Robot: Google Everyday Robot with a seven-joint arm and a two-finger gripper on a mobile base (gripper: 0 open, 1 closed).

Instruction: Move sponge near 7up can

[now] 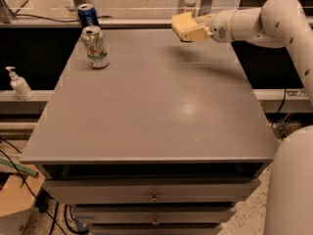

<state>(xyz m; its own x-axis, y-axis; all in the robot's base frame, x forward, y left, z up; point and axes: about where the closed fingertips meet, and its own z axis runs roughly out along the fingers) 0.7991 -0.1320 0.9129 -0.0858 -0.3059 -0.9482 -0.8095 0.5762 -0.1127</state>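
Half done: our gripper (196,32) pinches the pale yellow foam sponge (182,24) above the grey desk (161,111), well apart from the silver-white 7up can (96,46).

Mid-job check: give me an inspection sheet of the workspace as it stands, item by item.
Surface: grey tabletop, glare spot mid-right.
Job's things: pale yellow foam sponge raised over the far right; silver-white 7up can upright, far left.
Clutter: dark blue can behind the 7up can.
Gripper: cream two-finger gripper far right, shut on the sponge.
Cables: black cables low at both sides.
Surroundings: white pump bottle on left ledge; grey drawers below.
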